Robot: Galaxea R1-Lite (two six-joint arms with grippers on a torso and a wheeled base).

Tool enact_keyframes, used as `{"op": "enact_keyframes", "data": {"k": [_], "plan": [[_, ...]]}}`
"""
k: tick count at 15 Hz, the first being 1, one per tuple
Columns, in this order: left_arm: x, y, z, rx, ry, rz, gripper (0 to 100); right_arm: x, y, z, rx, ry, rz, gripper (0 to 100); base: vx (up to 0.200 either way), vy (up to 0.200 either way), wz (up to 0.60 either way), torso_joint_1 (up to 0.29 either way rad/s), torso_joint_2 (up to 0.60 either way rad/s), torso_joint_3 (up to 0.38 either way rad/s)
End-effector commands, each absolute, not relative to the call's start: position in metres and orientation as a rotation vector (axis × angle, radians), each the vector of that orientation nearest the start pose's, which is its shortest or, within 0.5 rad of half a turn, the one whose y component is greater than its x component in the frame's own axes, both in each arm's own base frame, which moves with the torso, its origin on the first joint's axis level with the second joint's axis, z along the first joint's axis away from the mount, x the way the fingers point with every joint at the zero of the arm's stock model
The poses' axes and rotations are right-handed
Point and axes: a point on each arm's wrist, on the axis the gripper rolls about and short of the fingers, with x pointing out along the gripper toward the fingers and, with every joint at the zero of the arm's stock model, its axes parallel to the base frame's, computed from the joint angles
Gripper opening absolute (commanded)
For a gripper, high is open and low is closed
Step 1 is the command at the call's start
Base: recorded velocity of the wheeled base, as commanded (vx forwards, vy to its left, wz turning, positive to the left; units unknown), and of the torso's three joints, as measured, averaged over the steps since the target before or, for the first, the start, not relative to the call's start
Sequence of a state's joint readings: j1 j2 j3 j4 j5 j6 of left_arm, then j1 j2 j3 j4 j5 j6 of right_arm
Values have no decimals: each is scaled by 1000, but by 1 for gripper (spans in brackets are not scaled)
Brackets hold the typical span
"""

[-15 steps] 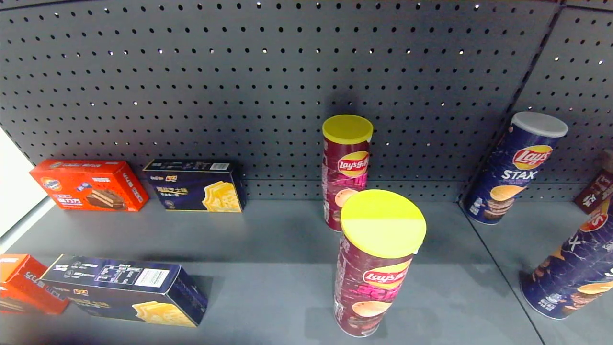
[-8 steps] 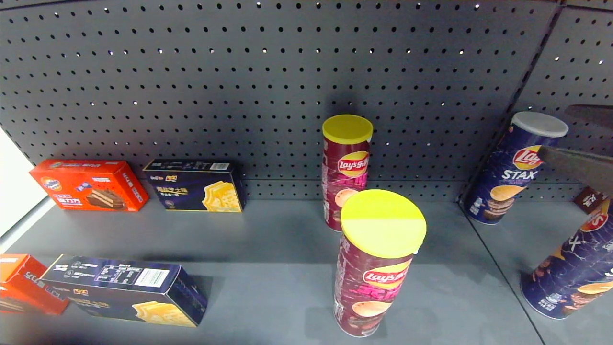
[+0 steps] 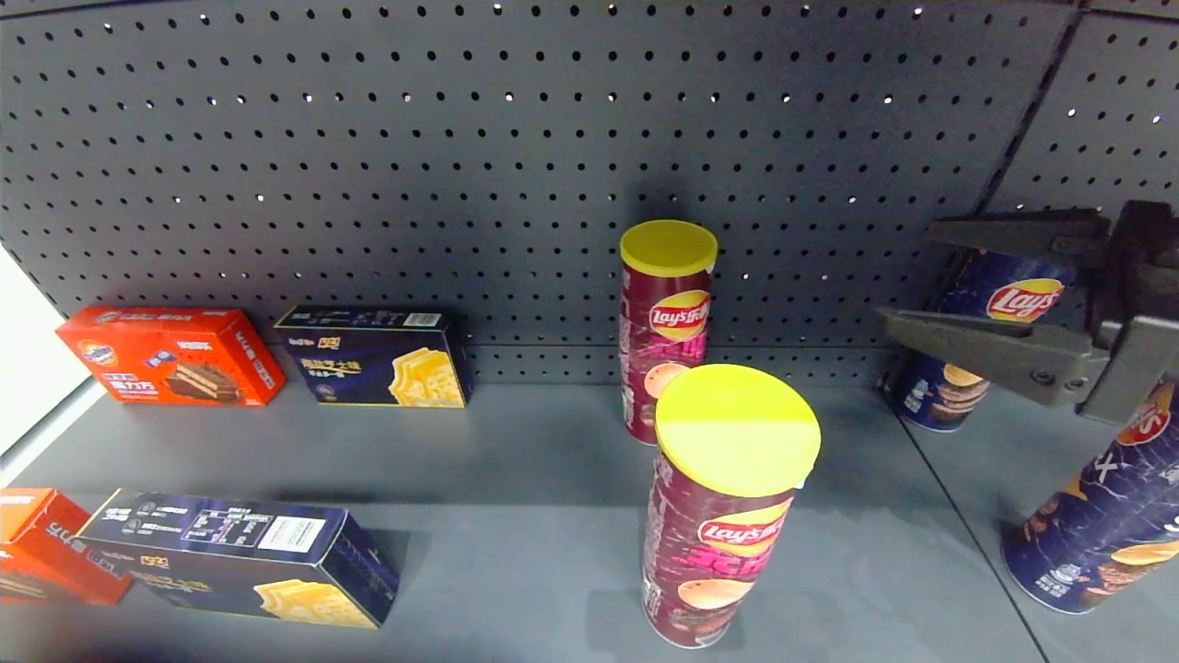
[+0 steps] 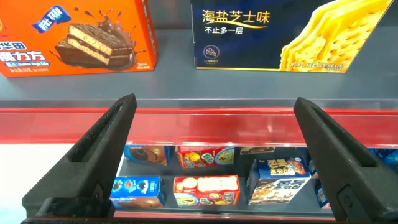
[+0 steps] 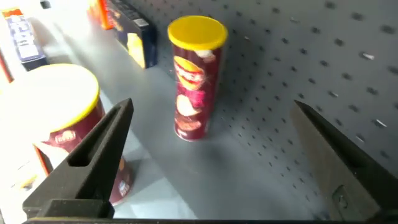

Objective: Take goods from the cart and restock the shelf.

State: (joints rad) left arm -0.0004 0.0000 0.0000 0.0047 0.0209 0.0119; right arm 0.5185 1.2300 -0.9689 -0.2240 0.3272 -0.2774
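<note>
Your right pincer [image 3: 907, 272] hangs released and empty at the right edge of the frame. Its jaws cross in front of a blue can [image 3: 1009, 295] that stands against the pegboard [image 3: 461, 138]. Mid-frame, the rear can [image 3: 665, 322] is at the pegboard and the front can [image 3: 718, 516] is just ahead of it. Both are maroon with yellow lids and stand upright. Bare shelf [image 3: 525, 460] lies between them and the navy box [image 3: 378, 357] at left. Your left pincer [image 4: 214, 102] is also released and empty, facing a red rail [image 4: 199, 121].

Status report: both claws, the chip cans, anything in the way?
Left claw open, empty, facing shelf's red front edge. Right claw open, empty, in front of rear blue can. Front maroon can and back maroon can upright mid-shelf.
</note>
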Motion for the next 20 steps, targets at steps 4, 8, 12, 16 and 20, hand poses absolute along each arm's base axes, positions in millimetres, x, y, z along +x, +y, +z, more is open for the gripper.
{"op": "enact_keyframes", "data": {"k": [4,8,12,16,20], "plan": [[-23,0,75,12,6,21,100,176,122,287,-305,-1,918,100,0,0,0,0,0,0],[-23,0,75,12,6,21,100,180,123,281,-324,24,919,100,0,0,0,0,0,0],[-23,0,75,12,6,21,100,180,122,275,-331,80,922,100,0,0,0,0,0,0],[-23,0,75,12,6,21,100,181,124,258,-374,133,936,100,0,0,0,0,0,0],[-23,0,75,12,6,21,100,179,123,243,-391,180,948,100,0,0,0,0,0,0]]}}
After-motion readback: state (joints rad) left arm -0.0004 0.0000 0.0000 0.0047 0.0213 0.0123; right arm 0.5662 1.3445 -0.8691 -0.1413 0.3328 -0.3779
